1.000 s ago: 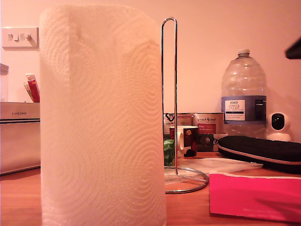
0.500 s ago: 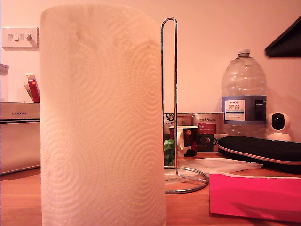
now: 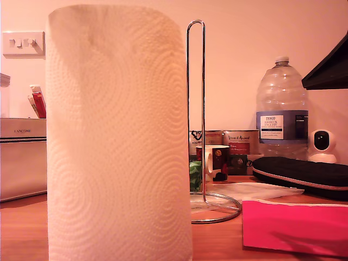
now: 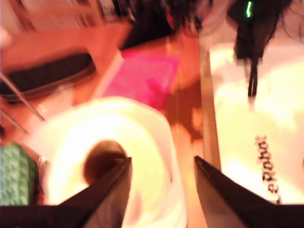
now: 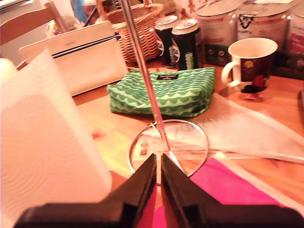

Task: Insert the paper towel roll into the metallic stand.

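Note:
The paper towel roll (image 3: 119, 136) stands upright on the wooden table, filling the near part of the exterior view's left half. Just behind it, toward the exterior view's right, rises the metallic stand (image 3: 196, 109), bare, with its ring base (image 3: 217, 215) on the table. The blurred first wrist view looks down on the roll (image 4: 142, 123) and its dark core (image 4: 102, 159). My first gripper (image 4: 162, 164) is open above the roll's top edge. My second gripper (image 5: 158, 161) is shut and empty, near the stand's ring (image 5: 204, 142). A dark arm part (image 3: 329, 65) shows at the exterior view's upper right.
A pink sheet (image 3: 293, 225), a black case (image 3: 304, 174) and clear plastic lie at the exterior view's right. A big water bottle (image 3: 281, 109), tins and a mug (image 3: 215, 160) stand behind. A green pouch (image 5: 161, 90) lies beyond the stand. A white box (image 3: 22, 157) sits at the exterior view's left.
The dark arm part at the exterior view's upper right has come further into view, lower and more toward the left. Roll and stand have not moved.

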`<action>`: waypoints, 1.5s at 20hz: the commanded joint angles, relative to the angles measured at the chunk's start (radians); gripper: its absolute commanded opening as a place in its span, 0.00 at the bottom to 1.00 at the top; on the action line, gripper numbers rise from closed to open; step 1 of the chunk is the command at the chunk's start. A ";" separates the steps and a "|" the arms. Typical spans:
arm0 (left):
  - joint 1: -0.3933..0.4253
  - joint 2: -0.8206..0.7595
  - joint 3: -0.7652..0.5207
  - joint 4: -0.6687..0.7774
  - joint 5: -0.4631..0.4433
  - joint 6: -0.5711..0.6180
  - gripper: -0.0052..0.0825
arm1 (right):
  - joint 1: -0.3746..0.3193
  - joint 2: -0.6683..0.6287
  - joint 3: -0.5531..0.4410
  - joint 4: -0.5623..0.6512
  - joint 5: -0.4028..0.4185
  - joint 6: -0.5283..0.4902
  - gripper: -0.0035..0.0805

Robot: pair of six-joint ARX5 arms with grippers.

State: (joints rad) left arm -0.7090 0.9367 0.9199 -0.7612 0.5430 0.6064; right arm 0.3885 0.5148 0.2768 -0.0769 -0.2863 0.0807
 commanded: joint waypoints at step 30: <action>-0.060 0.039 -0.001 0.002 -0.170 0.022 0.59 | 0.004 0.005 -0.005 0.007 0.008 0.001 0.07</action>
State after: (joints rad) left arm -0.7658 0.9646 0.9348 -0.7639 0.3706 0.6331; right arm 0.3885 0.5148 0.2768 -0.0757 -0.2787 0.0807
